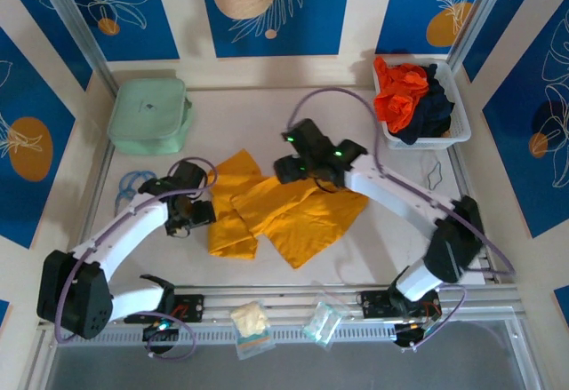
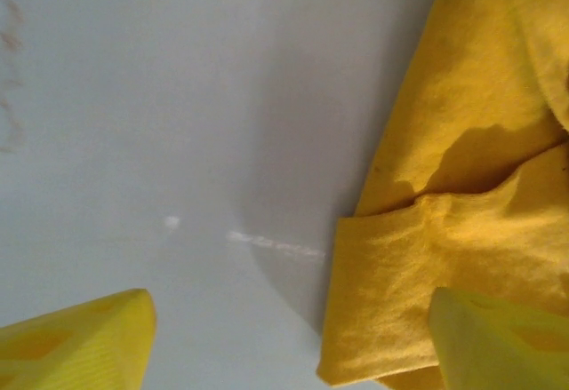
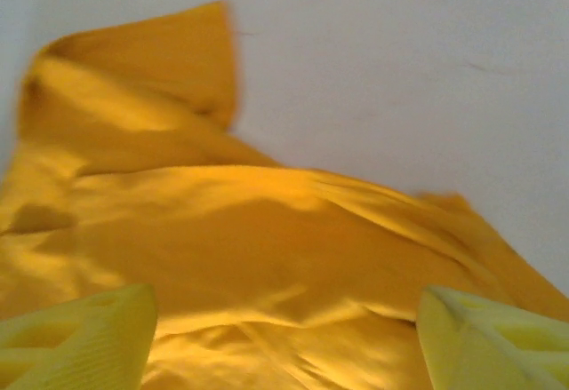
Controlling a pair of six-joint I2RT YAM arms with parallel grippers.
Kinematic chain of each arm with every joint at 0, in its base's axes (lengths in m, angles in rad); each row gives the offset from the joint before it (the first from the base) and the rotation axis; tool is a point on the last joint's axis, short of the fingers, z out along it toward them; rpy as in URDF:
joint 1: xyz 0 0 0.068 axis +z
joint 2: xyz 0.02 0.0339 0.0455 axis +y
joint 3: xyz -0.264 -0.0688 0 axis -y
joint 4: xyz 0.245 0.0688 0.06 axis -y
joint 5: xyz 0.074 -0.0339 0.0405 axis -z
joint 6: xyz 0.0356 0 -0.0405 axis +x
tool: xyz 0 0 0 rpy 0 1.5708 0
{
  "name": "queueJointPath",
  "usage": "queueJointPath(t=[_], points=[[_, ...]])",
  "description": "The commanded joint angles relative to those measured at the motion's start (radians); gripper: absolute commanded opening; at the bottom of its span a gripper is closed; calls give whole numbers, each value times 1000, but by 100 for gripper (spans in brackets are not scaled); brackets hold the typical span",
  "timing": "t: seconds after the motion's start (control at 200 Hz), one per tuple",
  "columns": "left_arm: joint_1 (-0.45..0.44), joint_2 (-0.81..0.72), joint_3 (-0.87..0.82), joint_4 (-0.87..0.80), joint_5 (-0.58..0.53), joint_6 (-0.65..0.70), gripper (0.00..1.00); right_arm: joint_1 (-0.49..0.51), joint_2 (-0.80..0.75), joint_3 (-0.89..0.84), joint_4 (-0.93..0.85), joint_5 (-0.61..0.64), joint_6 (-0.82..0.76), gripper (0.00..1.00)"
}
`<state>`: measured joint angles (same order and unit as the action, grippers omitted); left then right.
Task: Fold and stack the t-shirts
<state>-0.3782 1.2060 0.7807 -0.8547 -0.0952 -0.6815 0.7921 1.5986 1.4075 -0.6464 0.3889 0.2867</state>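
Note:
The golden-yellow t-shirt lies crumpled in the middle of the table. My left gripper hovers over its left edge and is open. In the left wrist view that gripper spans bare table and a folded corner of the yellow t-shirt, with one fingertip over the cloth. My right gripper sits over the shirt's far edge, open. In the right wrist view this gripper stands wide above the yellow t-shirt, holding nothing. The orange-red t-shirt and the navy t-shirt lie bunched in a basket.
A white basket stands at the back right. A mint-green zipped case sits at the back left, with a blue cable loop in front of it. Two clear packets rest on the near rail.

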Motion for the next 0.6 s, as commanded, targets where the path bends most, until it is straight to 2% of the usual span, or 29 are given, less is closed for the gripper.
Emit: queueJointPath(t=[0.0,0.315,0.46,0.59], points=[[-6,3,-77,146,81,-94,73,67,181,137,-16,-148,-116,71],[-6,-75,-294,376,136,-207,63,129,639,588,-67,-332,-171,63],[-5,-118,-380,473,189,-236,57,150,797,798,-147,-356,-130,60],[-5,-161,-433,514,213,-254,55,168,907,947,-204,-338,-90,59]])
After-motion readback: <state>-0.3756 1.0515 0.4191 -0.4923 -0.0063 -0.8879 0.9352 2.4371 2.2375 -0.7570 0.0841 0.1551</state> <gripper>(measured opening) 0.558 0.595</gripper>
